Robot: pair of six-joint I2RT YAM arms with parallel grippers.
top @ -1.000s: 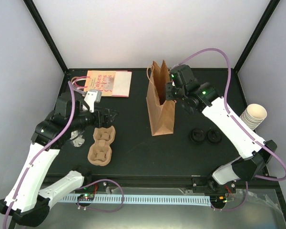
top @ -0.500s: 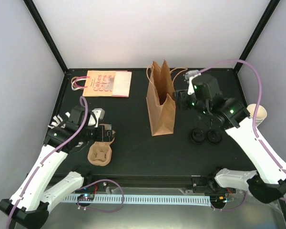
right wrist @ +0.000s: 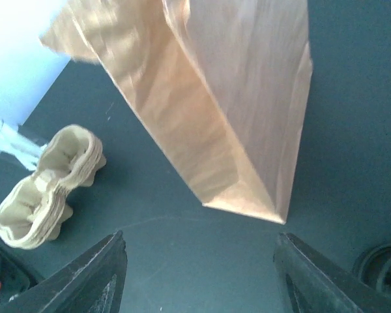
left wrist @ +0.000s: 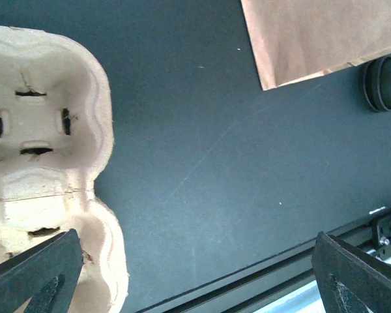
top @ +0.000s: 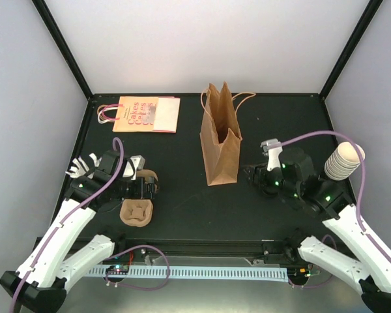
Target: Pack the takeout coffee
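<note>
Two pairs of jaws, both spread, empty. Overhead: my left gripper (top: 150,189) over the tray (top: 137,212), lower left; my right gripper (top: 254,175) beside the bag (top: 220,140), centre. Left wrist: tray. Right wrist: bag's side. The coffee cups are stacked at the right, beside my right arm.

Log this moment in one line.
left end effector: open, over tray | right end effector: open, empty, near bag | coffee cups: in view, stacked at right

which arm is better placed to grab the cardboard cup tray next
Left. The left gripper hangs open right above the cup tray. The right gripper, open too, is on the far side of the paper bag, so it would likely have to reach around it.
</note>
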